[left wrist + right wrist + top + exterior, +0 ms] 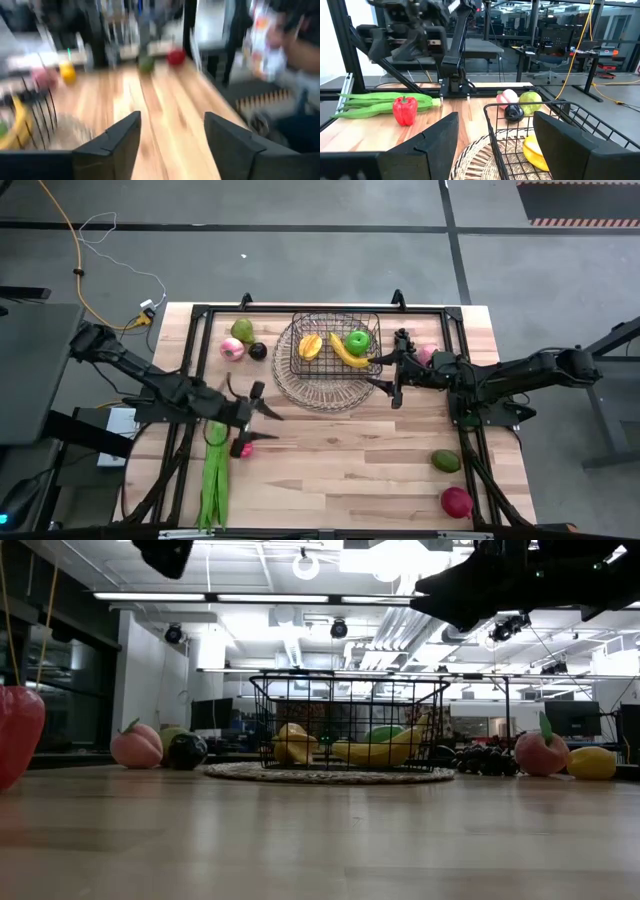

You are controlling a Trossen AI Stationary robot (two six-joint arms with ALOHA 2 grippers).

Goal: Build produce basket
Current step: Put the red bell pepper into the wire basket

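The dark wire-mesh basket (330,355) is sitting just ahead of the right gripper (392,376), whose jaws are standing spread and empty. The long green pods (213,480) are lying lengthwise below the left gripper (262,402), jaws spread, beside the small red pepper (242,448). Well above the table, the fingers are staying clear of the pepper.

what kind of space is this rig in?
Probably an open robotics lab or workshop: grey concrete floor, black desks with monitors, exposed ceiling strip lights, and yellow cable trailing off the wooden table.
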